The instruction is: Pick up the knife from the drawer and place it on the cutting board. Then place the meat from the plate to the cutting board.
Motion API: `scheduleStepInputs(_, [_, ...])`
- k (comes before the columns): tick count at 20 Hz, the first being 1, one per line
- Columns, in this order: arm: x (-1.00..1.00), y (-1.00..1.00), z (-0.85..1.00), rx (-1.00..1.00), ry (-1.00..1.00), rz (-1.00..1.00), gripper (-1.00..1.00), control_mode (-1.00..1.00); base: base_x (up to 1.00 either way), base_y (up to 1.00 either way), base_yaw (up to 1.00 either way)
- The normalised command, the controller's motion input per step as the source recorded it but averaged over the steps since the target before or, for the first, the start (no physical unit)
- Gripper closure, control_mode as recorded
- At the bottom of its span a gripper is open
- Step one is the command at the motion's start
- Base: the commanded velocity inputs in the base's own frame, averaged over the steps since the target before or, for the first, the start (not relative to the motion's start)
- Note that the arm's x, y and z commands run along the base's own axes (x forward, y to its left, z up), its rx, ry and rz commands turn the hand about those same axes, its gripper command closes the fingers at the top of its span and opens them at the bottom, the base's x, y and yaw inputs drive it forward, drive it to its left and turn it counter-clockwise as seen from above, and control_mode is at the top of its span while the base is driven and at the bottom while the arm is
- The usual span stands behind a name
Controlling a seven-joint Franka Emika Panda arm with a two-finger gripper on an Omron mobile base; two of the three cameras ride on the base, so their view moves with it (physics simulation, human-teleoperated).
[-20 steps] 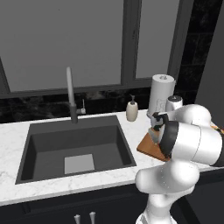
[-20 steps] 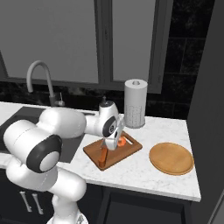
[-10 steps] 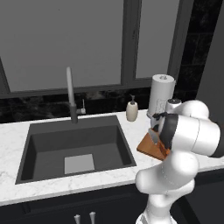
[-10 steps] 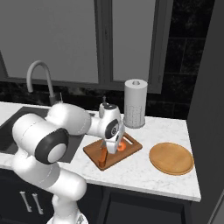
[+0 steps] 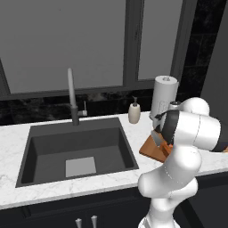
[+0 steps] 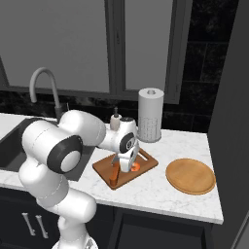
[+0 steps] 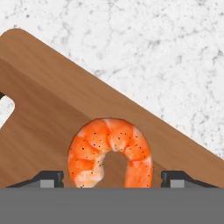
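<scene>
The meat (image 7: 109, 151), an orange-red curled shrimp, lies on the reddish-brown cutting board (image 7: 52, 118). My gripper (image 7: 111, 179) stands open just over it. One dark fingertip (image 7: 48, 178) sits on each side of the meat, with a small gap. In the right base view the gripper (image 6: 128, 164) points down at the meat (image 6: 135, 167) on the board (image 6: 104, 168). The knife (image 6: 115, 175) lies on the board's left part, brown handle toward the front. The round tan plate (image 6: 190, 176) rests to the board's right, nothing on it. My arm hides most of the board (image 5: 151, 150) in the left base view.
A paper towel roll (image 6: 149, 121) and a soap dispenser (image 6: 115, 119) stand behind the board by the dark wall. The sink (image 5: 75, 151) with its tall faucet (image 5: 71, 93) lies to the left. White marble counter surrounds the board and plate.
The hand has come down to the meat on the board. Its jaws are open around the meat, which lies on the board.
</scene>
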Motion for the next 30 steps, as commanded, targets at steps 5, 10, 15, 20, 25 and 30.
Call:
scheduleStepInputs(5, [-0.13, -0.15, 0.03, 0.03, 0.01, 0.03, -1.0, -1.0, 0.0, 0.0, 0.0])
scheduleStepInputs(10, [-0.37, -0.19, 0.27, 0.03, 0.0, 0.03, -1.0, -1.0, 0.0, 0.0, 0.0])
scheduleStepInputs(15, [-0.56, -0.02, 0.66, 0.0, -0.03, 0.0, -1.0, -1.0, 0.0, 0.0, 0.0])
scheduleStepInputs(20, [-0.52, 0.08, 0.99, 0.0, -0.01, 0.0, -1.0, -1.0, 0.0, 0.0, 0.0])
scheduleStepInputs(25, [-0.55, 0.04, 1.0, 0.0, 0.0, 0.0, -1.0, -1.0, 0.0, 0.0, 0.0])
scheduleStepInputs(30, [-0.71, 0.11, 0.95, 0.0, 0.0, 0.0, -1.0, -1.0, 0.0, 0.0, 0.0])
